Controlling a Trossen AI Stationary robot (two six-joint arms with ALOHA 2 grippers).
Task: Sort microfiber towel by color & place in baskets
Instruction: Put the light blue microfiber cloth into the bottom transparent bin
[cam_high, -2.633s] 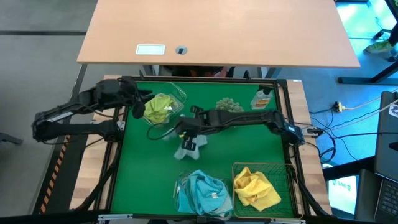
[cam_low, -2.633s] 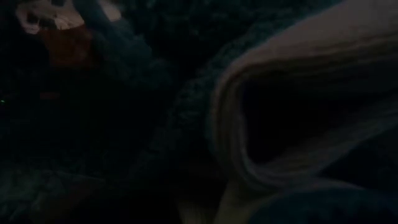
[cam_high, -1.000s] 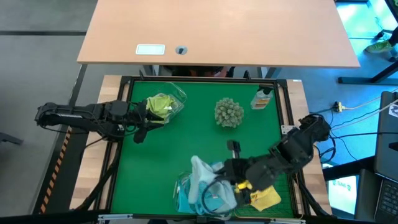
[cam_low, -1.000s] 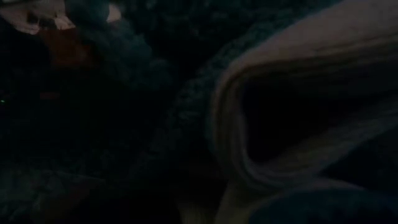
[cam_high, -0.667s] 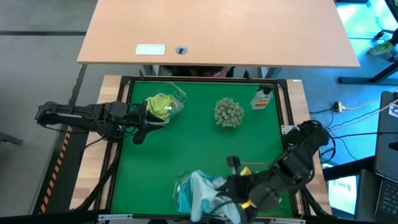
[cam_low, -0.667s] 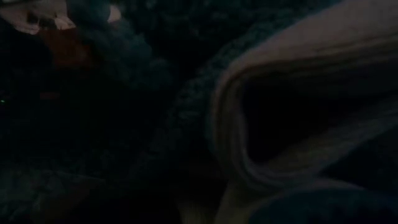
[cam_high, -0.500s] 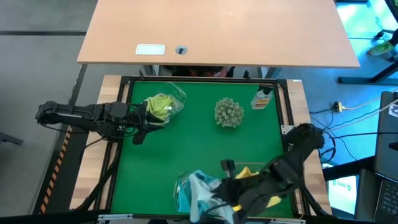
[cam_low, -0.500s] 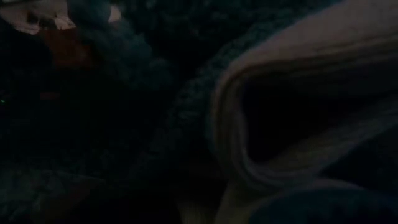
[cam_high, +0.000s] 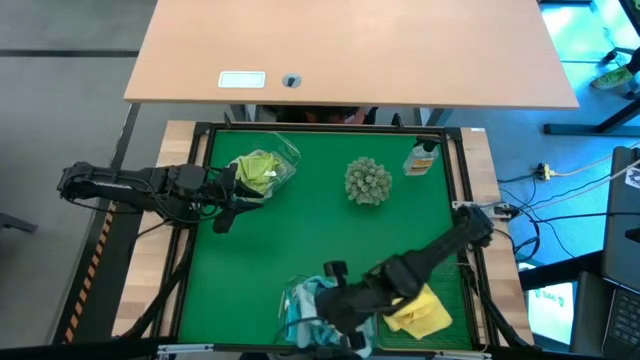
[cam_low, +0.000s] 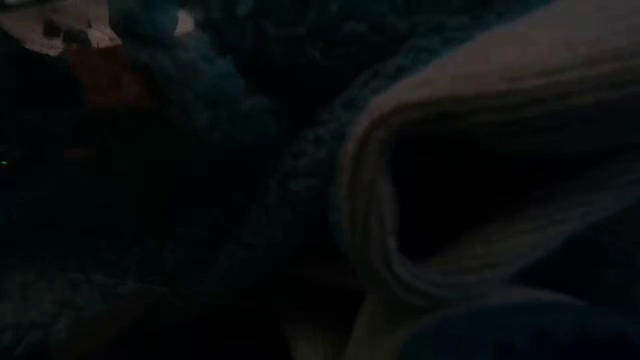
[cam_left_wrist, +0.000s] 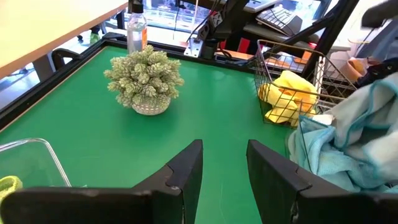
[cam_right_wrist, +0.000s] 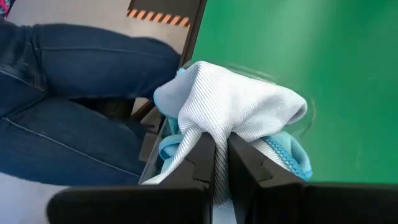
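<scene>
The right gripper is higher now at six o'clock, pinching a light-blue towel over the clear tub; the left gripper waits open.

Right claw over blue towel — clear tub below.

right end effector clamped, left end effector parted

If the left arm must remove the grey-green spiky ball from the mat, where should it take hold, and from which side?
Probably at the ball's pale round base, coming level from the left gripper's side. The spikes look soft and uneven, while the base is narrower and smooth. The mat between them is bare; the small bottle stands beyond the ball.
</scene>
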